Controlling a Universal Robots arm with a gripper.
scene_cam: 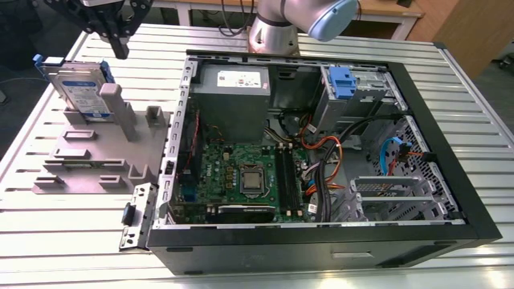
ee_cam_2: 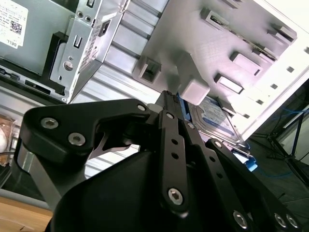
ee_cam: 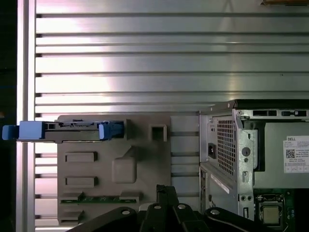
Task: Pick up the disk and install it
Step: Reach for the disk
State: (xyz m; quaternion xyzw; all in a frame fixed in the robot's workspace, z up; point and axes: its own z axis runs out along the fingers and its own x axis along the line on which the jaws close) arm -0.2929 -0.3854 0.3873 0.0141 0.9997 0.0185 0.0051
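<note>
The disk [scene_cam: 83,90], a silver drive with a white-and-blue label in a blue bracket, stands on edge in a slot of the grey holder [scene_cam: 92,158], on the exterior view's left. The first wrist view shows the disk [ee_cam: 63,131] edge-on, and the second wrist view shows the disk's [ee_cam_2: 218,117] label face. My black gripper [scene_cam: 121,53] hangs above the table, just to the exterior view's right of the disk's top and apart from it. In both wrist views the gripper [ee_cam: 166,188] [ee_cam_2: 170,95] looks shut with nothing in it.
The open computer case [scene_cam: 449,156] lies on the slatted metal table [scene_cam: 72,241], with the motherboard, cables and grey power supply [scene_cam: 233,90] exposed. A drive bay with a blue latch [scene_cam: 341,81] sits at the case's far corner. The arm's base [scene_cam: 273,33] stands behind the case.
</note>
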